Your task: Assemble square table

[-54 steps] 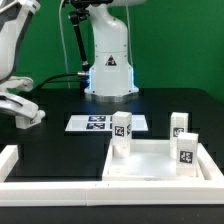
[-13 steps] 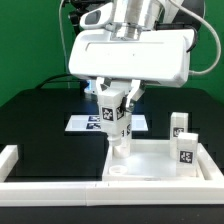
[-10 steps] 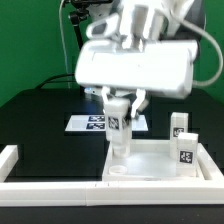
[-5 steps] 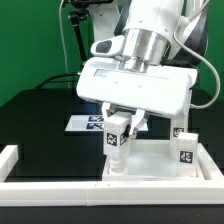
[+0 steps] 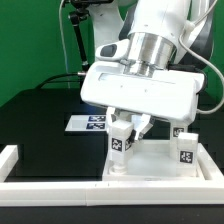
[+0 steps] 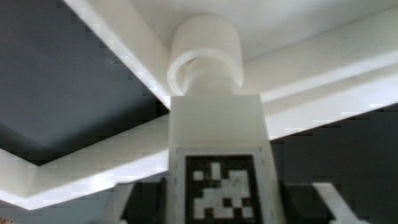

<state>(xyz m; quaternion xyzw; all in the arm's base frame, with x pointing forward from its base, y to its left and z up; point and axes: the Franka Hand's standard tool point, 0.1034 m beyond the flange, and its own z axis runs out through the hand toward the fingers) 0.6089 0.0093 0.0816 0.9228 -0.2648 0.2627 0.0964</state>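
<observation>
Gripping a white leg block [image 5: 120, 146], the gripper [image 5: 124, 128] has its two fingers [image 5: 141, 124] closed narrowly on the block's upper part, just below the centre of the exterior view. The block is a slim white post with a black-and-white tag on its face, standing nearly upright, tilted slightly; its lower end sits at the near-left corner of the square table slab [image 5: 160, 160]. The slab is a large white plastic square with a raised rim, lying in the lower right of the frame. In the wrist view the leg block [image 6: 217, 130] fills the middle, its rounded far end against the slab's [image 6: 320, 95] white corner. Three leg blocks are visible: the held one and two more [image 5: 186, 146] at the slab's right edge. One marker board [image 5: 88, 122] lies behind.
</observation>
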